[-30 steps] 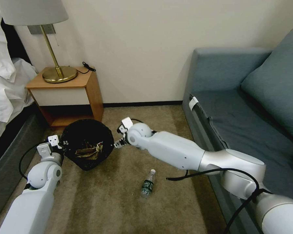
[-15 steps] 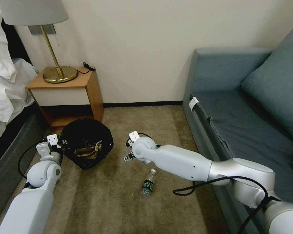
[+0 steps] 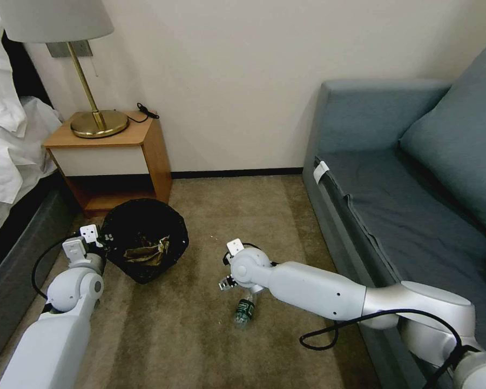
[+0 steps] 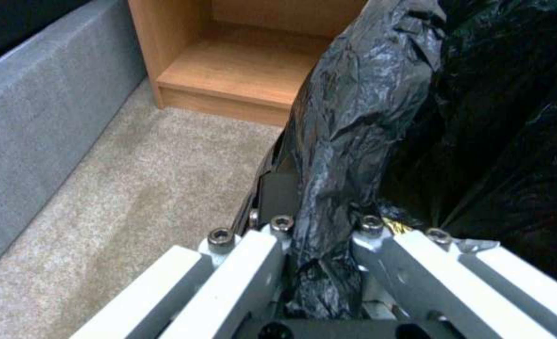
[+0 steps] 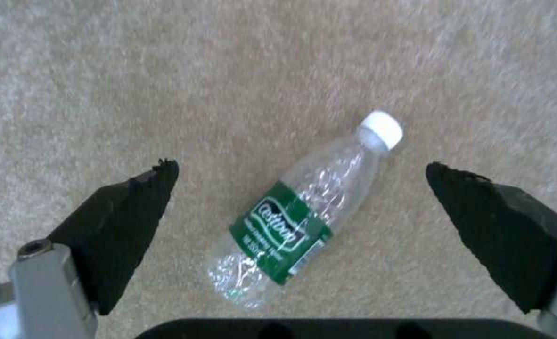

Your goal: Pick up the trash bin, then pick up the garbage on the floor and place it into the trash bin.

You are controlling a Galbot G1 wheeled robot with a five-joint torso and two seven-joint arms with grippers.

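In head view: trash bin point(image 3: 144, 240) is held up off the carpet near the nightstand point(image 3: 113, 156), wrappers inside; left gripper point(image 3: 96, 236) at its rim. Right gripper point(image 3: 233, 284) hangs just over the bottle point(image 3: 244, 312), which lies near the sofa point(image 3: 410, 178).

Left wrist: fingers point(image 4: 228, 278) clamped on the bin's black bag point(image 4: 354, 122).

Right wrist: pads point(image 5: 125, 219) spread wide, either side of the bottle point(image 5: 291, 226), not touching it.

Was bedroom, hotel-like: white-linen bed point(image 3: 5, 140), wooden nightstand point(image 3: 110, 156) bearing brass lamp point(image 3: 94, 108), blue-grey fabric sofa point(image 3: 416, 178), beige carpet point(image 3: 243, 216).
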